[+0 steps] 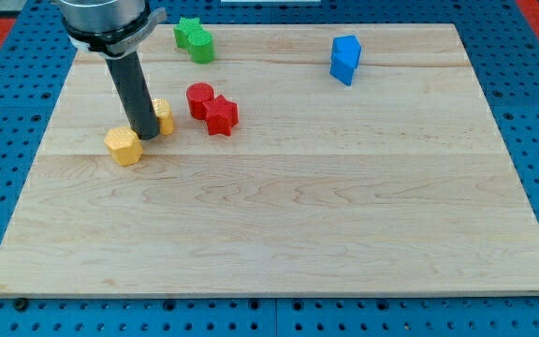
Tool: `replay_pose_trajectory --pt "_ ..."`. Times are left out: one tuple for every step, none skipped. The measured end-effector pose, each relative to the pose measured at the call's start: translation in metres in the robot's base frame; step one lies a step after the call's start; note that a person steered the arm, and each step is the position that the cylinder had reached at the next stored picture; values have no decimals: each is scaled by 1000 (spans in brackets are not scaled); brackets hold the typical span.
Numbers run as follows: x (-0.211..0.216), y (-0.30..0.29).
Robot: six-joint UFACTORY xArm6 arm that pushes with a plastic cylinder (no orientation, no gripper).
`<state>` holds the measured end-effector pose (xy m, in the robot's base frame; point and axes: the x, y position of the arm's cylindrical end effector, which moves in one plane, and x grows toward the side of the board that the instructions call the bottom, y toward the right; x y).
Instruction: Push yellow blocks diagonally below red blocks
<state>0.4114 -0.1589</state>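
Note:
Two yellow blocks lie at the view's left: a hexagonal one (123, 146) and another (164, 116) partly hidden behind my rod. My tip (148, 137) stands between them, touching or nearly touching the partly hidden one. Two red blocks sit just right of them: a round one (199, 98) and a star-shaped one (221, 116), touching each other. The hexagonal yellow block is lower and to the left of the red blocks.
Two green blocks (194, 39) sit together at the top of the wooden board (279, 225). Two blue blocks stand together at the upper right. A blue pegboard surrounds the board.

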Motion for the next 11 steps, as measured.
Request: replay_pose_trajectory --pt "2 15" --pt "2 34" --pt "-6 37" --pt "-22 35" --pt "-45 20" --pt "-47 2" --pt "-45 -54" --pt "-64 -123" --pt "-102 -141" --pt "-128 -126" --pt "-132 -82"
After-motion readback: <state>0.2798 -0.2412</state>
